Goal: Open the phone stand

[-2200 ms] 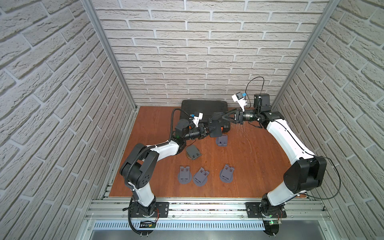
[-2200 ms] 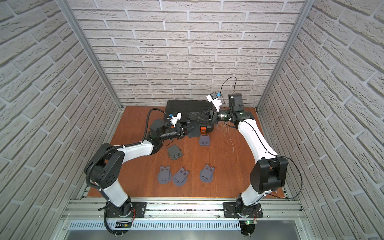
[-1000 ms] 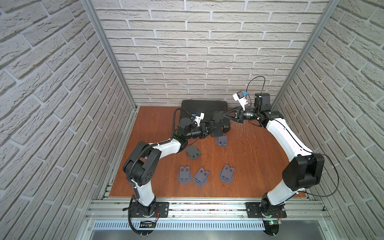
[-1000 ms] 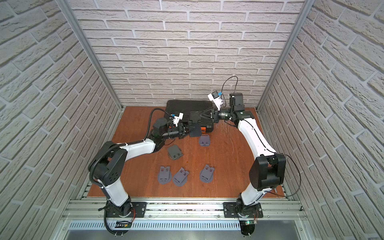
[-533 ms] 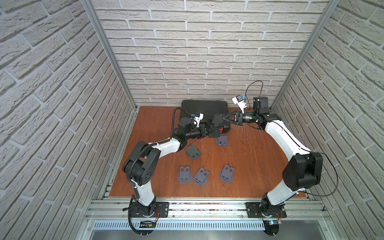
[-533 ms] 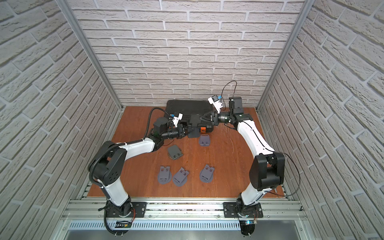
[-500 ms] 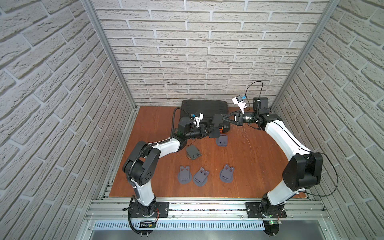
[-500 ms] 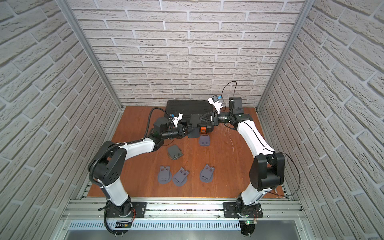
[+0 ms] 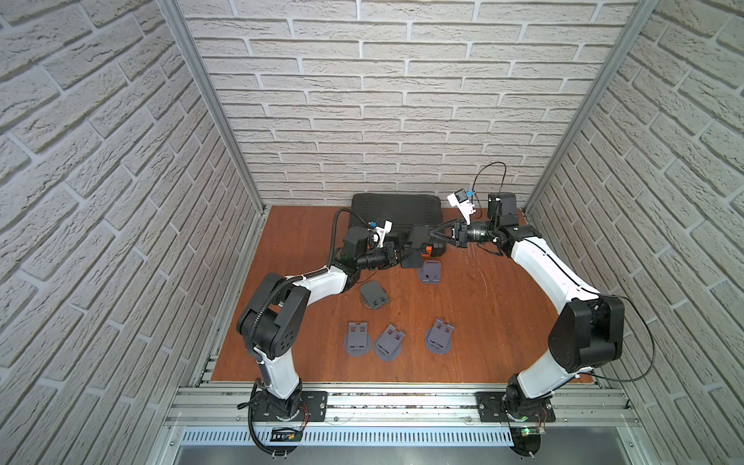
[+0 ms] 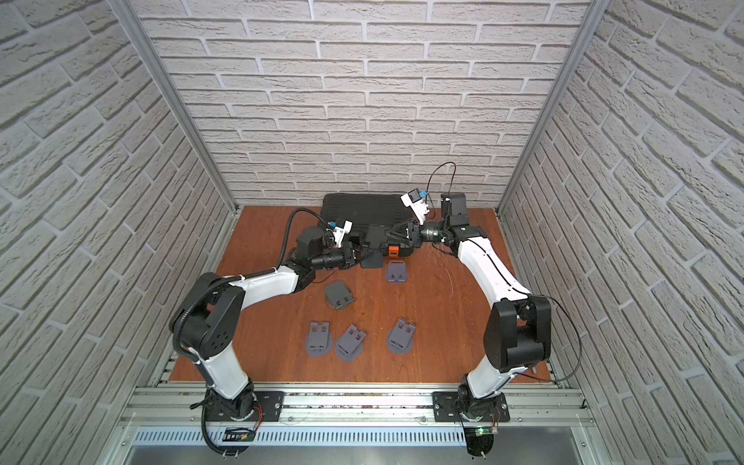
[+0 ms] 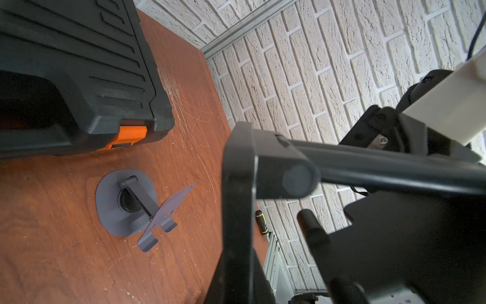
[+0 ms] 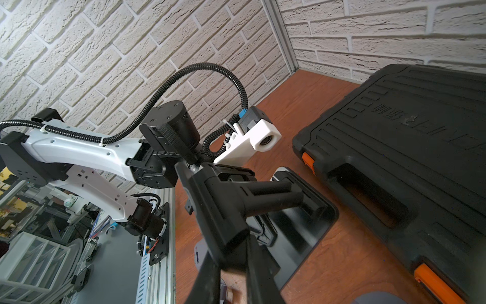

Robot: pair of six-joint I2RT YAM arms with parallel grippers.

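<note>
I have the dark phone stand (image 9: 417,238) lifted off the wooden table (image 9: 503,322) at the far middle, just in front of the black tool case (image 9: 394,206) with its orange latches. Both arms meet on it. The left gripper (image 9: 399,254) comes in from the left with its jaws narrow, clamped on the stand's lower plate. The right gripper (image 9: 430,232) reaches in from the right, jaws pinched almost together on the upper part. In the right wrist view its fingers (image 12: 263,276) converge on the stand (image 12: 221,218), and a plate with a raised lip angles away beside the case (image 12: 407,131). In the left wrist view the stand's plate (image 11: 238,200) shows edge-on with a round hinge barrel next to it. Just on the near side of the held stand, an unfolded grey stand (image 9: 430,273) sits on the table with its rest propped up. A folded grey stand (image 9: 374,296) lies to the left of that one and nearer. A row of three grey stands (image 9: 389,341) lies nearest of all, well apart from both grippers.
</note>
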